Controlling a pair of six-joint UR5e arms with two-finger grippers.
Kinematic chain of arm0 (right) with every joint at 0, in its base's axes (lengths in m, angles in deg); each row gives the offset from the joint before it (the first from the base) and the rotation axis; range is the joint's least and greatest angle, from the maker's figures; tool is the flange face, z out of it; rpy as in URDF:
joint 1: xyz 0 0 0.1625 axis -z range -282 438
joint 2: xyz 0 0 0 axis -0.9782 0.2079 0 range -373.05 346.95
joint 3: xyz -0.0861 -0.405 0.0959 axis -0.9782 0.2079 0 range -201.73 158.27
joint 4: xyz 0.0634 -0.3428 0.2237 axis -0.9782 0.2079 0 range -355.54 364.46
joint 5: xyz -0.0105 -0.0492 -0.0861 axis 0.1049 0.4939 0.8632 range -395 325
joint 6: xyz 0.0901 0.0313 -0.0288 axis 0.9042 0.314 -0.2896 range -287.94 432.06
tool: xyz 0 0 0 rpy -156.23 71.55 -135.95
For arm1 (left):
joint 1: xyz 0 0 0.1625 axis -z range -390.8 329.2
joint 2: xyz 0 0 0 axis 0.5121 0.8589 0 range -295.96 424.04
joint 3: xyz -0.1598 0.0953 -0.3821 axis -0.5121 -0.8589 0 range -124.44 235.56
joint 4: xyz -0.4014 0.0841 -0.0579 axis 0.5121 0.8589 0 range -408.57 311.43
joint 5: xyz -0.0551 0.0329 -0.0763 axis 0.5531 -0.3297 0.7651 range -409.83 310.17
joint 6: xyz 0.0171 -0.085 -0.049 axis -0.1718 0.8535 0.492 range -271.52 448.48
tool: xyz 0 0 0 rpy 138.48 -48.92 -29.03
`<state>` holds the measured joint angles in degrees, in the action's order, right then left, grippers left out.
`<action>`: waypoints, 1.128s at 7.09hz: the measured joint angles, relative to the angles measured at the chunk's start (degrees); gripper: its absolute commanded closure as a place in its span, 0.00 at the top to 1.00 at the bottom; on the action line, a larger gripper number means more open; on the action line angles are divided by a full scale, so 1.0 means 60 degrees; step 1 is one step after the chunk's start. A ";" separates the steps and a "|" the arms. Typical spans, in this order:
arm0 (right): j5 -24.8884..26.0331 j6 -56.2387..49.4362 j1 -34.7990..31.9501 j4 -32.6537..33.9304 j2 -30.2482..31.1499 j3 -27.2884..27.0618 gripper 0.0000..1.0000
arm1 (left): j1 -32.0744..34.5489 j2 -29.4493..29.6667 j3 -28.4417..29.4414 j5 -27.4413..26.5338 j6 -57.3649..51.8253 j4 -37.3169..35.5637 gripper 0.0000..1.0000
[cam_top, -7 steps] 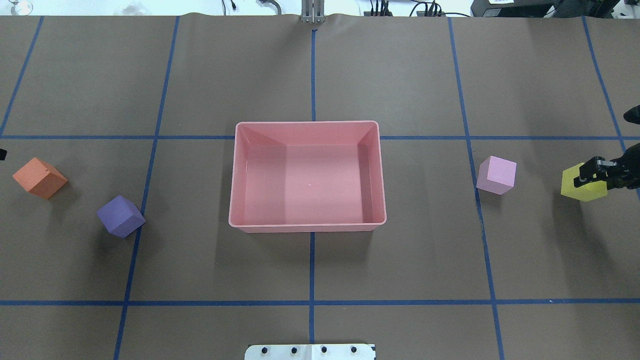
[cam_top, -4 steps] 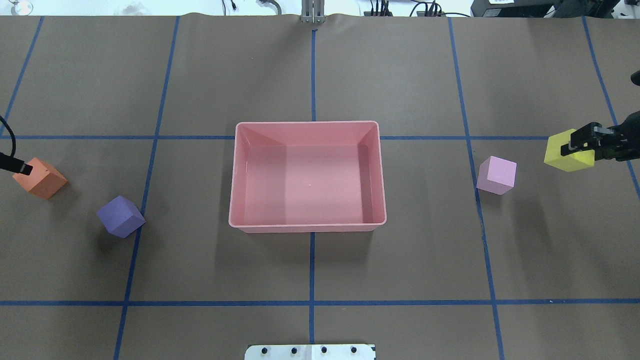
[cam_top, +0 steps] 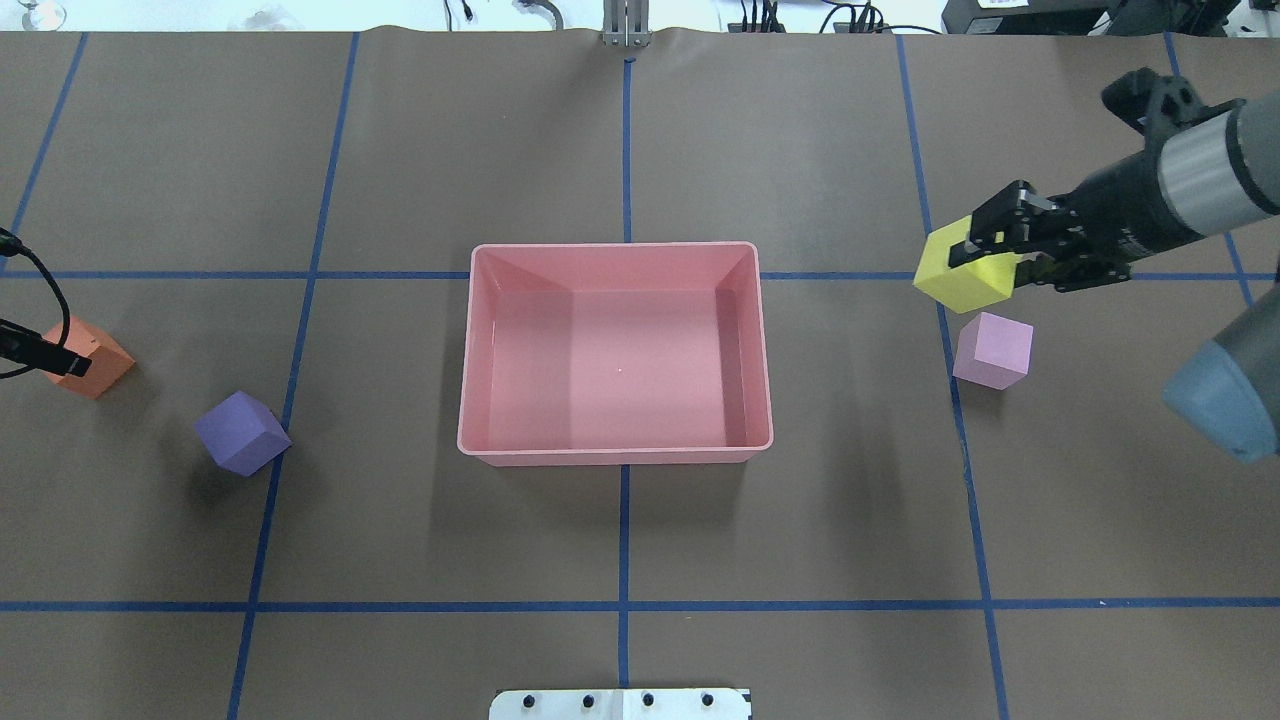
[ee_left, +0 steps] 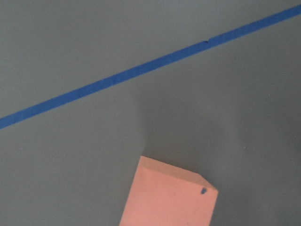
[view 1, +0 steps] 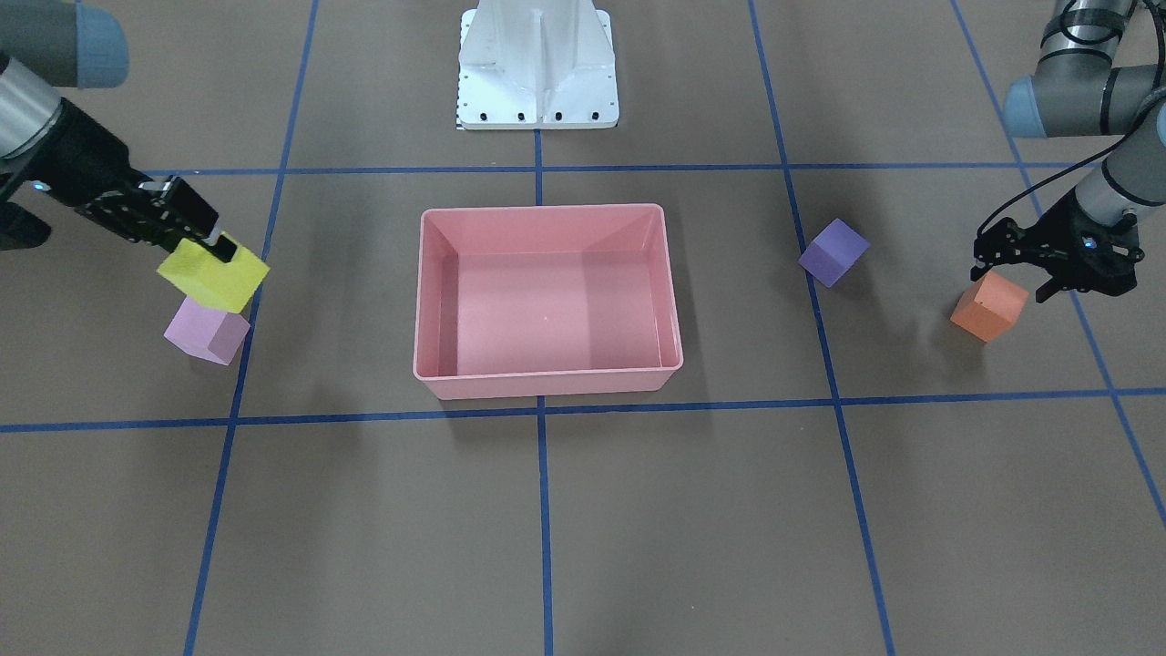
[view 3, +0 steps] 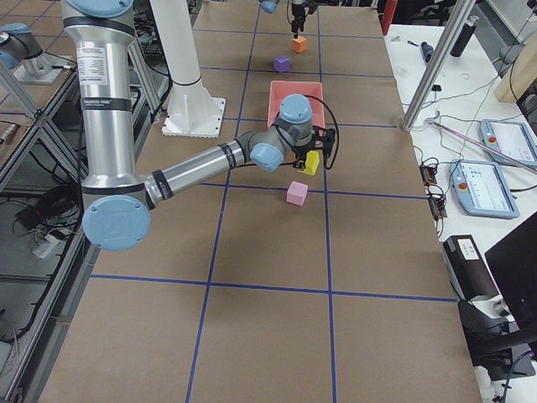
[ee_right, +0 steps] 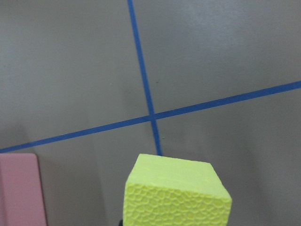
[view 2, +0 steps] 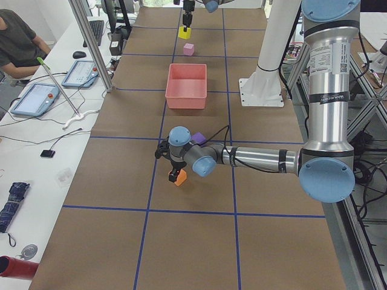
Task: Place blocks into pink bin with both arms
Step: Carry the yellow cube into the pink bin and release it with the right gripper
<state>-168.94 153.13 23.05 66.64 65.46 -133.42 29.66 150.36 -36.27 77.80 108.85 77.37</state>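
My right gripper is shut on the yellow block and holds it in the air, just beyond the light pink block and right of the pink bin. The front view shows the same gripper, yellow block and pink block. My left gripper is open, with its fingers straddling the top of the orange block on the table. The purple block lies between the orange block and the bin, which holds nothing.
The white robot base stands behind the bin. Blue tape lines cross the brown table cover. My right arm's elbow hangs over the table's right side. Operator desks with tablets lie along the table's long edge in the side views.
My right gripper has lifted the yellow block and carried it left toward the bin, past the pink block. My left gripper has come in from the left edge over the orange block.
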 measured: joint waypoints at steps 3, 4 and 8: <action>0.0799 0.1439 0.1570 0.0759 -0.1544 -0.0019 0.00 | -0.0204 0.0173 0.0187 -0.0647 -0.0217 0.0001 0.99; 0.1407 0.1507 0.2197 0.1113 -0.1852 -0.0017 0.00 | -0.0236 0.0201 0.0245 -0.0917 -0.0411 0.0009 0.99; 0.3633 0.1529 0.4210 0.1469 -0.2161 0.0383 0.43 | -0.0654 0.0359 0.0571 -0.0991 -0.0417 0.0017 0.01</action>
<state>-147.15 162.30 48.32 75.46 52.50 -131.12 25.74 152.51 -32.84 71.86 106.35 77.47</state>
